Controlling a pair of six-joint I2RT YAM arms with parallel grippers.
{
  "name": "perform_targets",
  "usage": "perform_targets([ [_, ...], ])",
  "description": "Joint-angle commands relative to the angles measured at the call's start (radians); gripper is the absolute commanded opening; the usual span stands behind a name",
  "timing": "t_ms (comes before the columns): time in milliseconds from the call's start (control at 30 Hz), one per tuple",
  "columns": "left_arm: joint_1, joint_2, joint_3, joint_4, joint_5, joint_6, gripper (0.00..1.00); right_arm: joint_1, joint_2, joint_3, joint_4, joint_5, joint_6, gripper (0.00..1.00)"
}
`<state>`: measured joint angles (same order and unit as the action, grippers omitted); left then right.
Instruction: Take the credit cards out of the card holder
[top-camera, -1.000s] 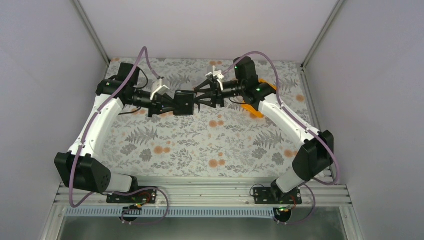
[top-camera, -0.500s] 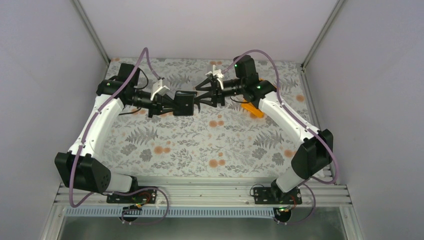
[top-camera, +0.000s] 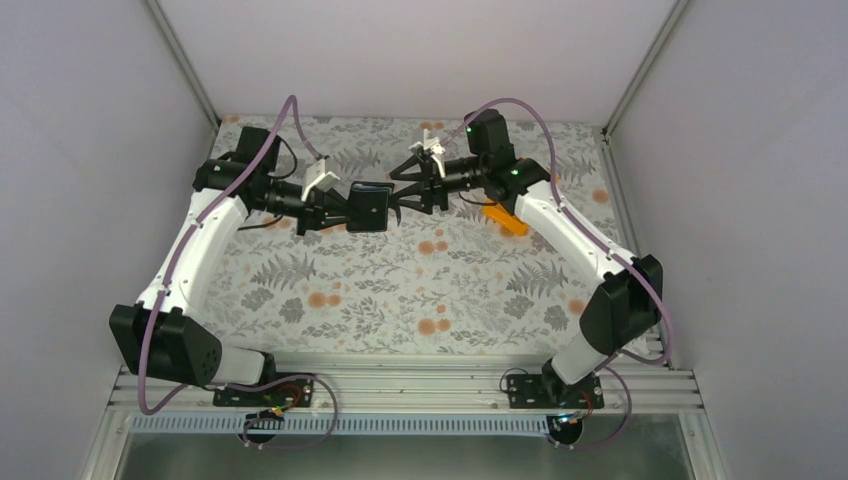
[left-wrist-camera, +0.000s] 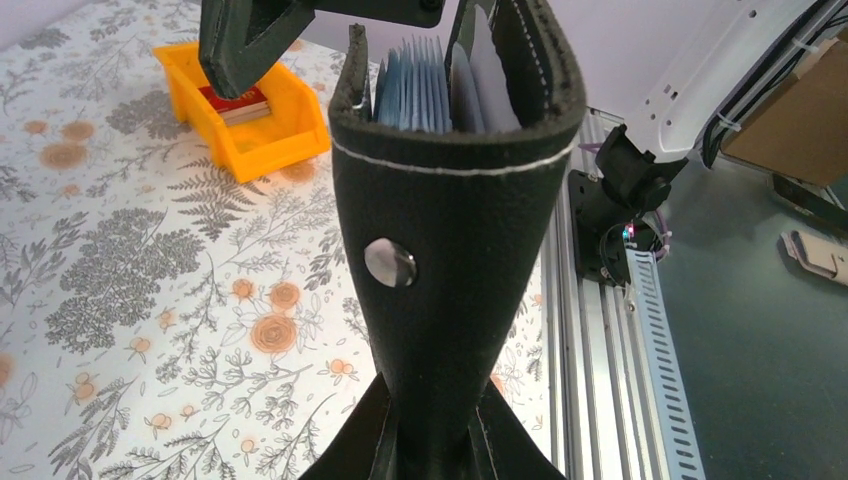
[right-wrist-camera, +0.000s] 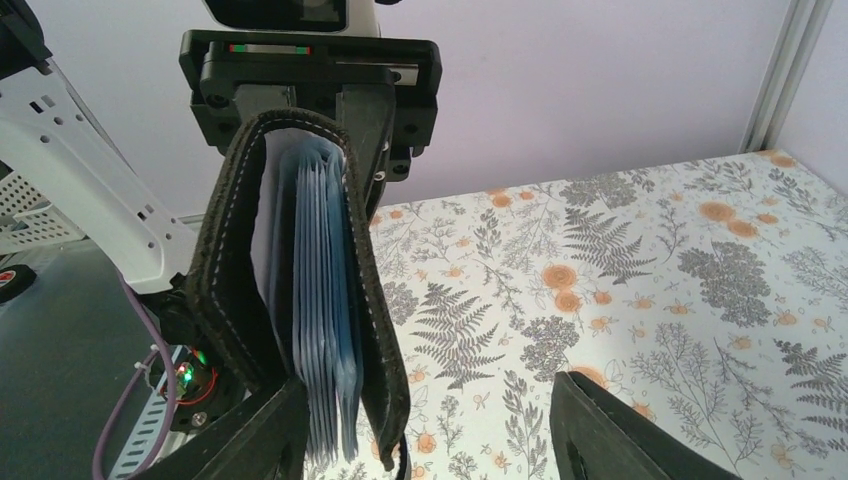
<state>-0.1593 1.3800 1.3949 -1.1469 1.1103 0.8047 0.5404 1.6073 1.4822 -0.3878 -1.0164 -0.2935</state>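
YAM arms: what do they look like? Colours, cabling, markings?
Left arm and right arm: white curved shells, black joints. Left gripper and right gripper are black, angular. A purple cable loops along each arm. Green lights on the right arm.

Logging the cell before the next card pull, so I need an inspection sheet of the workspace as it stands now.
Surface: floral-print table, flat.
Job's things: black card holder held above the table, mouth spread, grey-blue pockets showing, no red card seen inside; one red credit card lies in the orange bin.
Clutter: nothing seen.
Grippers: left gripper shut on the card holder; right gripper open at the holder's mouth.
Cables: purple cables loop over both arms.
Surroundings: pale enclosure walls; metal rail at the near edge.
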Motion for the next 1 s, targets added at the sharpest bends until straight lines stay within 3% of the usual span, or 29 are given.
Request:
perform_targets([
  [0,-0.008,-0.023,0.009,-0.004,0.061,0.034,0.02,0.005,0.031,0.056,-0.025,0.025,-0.017,0.63],
  [233,-0.008,-0.017,0.016,0.003,0.07,0.027,0.02,0.016,0.048,0.089,-0.05,-0.059,-0.019,0.66],
  [333,-0.008,-0.014,0.023,0.005,0.076,0.023,0.02,0.034,0.064,0.088,-0.05,-0.124,-0.034,0.61],
  [467,-0.009,-0.013,0.03,0.007,0.084,0.018,0.03,0.052,0.079,0.082,-0.05,-0.197,-0.048,0.48],
  [667,-0.004,-0.015,0.036,0.004,0.092,0.019,0.02,0.053,0.074,0.078,-0.05,-0.189,-0.037,0.08],
  [733,-0.001,-0.017,0.024,0.04,0.062,-0.032,0.03,0.052,0.064,0.07,-0.03,-0.186,-0.016,0.04],
  [767,0.003,-0.019,0.017,0.07,0.038,-0.073,0.12,0.051,0.063,0.063,-0.01,-0.166,0.013,0.04],
  [867,0.015,-0.023,-0.006,0.199,-0.098,-0.204,0.8,0.045,0.037,0.052,0.05,-0.024,0.156,0.04],
  [900,0.015,-0.023,-0.015,0.236,-0.166,-0.245,0.95,0.044,0.036,0.054,0.065,0.022,0.209,0.04],
  [967,0.015,-0.02,-0.035,0.291,-0.306,-0.301,1.0,0.045,0.046,0.067,0.097,0.143,0.35,0.04],
])
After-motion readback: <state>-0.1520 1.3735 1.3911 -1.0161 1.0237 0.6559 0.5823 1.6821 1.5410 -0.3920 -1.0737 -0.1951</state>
